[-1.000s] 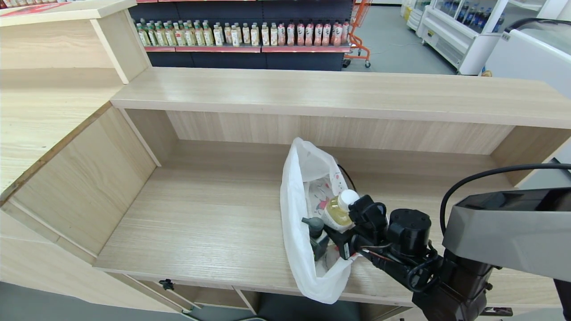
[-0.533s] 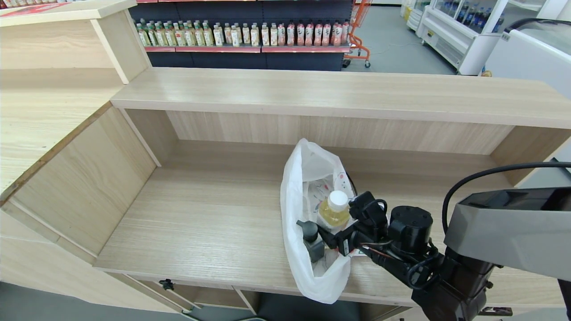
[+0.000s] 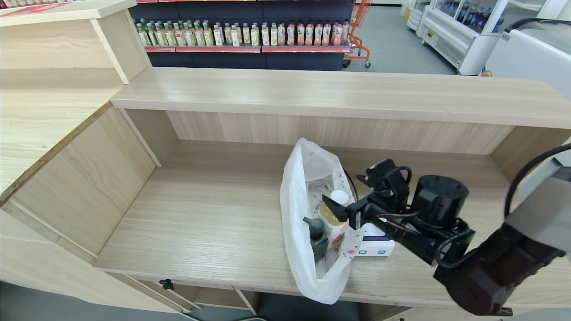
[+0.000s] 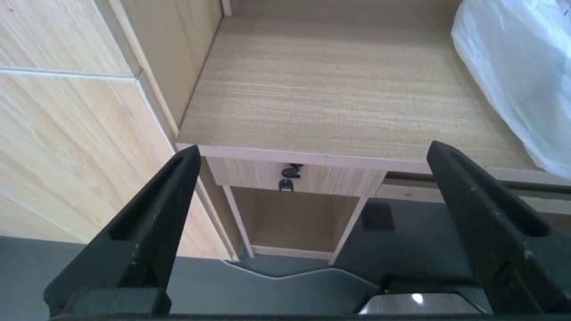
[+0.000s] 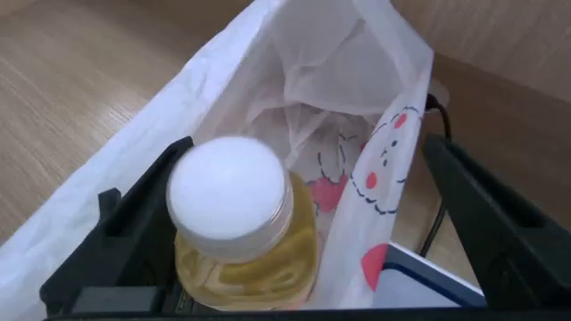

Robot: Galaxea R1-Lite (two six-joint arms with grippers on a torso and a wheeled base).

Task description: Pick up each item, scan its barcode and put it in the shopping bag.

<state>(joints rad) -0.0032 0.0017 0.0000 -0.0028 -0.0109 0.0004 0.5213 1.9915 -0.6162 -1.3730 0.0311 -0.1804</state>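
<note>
A white shopping bag [image 3: 296,209] stands open on the lower wooden counter [image 3: 205,223]. Inside it a bottle of yellow drink [image 3: 337,199] with a white cap stands upright beside a dark grey bottle [image 3: 317,238]. My right gripper [image 3: 350,192] hovers over the bag's right rim, open, its fingers spread wide. In the right wrist view the yellow bottle [image 5: 236,232] stands near one finger of that gripper [image 5: 303,152], free of the other, with the bag [image 5: 321,98] around it. My left gripper [image 4: 312,156] is open and holds nothing, off the counter's near edge [image 4: 357,160].
A white box-shaped device [image 3: 377,244] lies on the counter right of the bag, under my right arm, with a black cable [image 3: 350,178] behind it. A raised shelf [image 3: 312,93] spans the back. A drawer lock [image 4: 287,178] sits below the counter's front edge.
My right gripper has let go of the yellow bottle and drawn up and to the right. The bottle stands upright in the bag. The white device has come into view.
</note>
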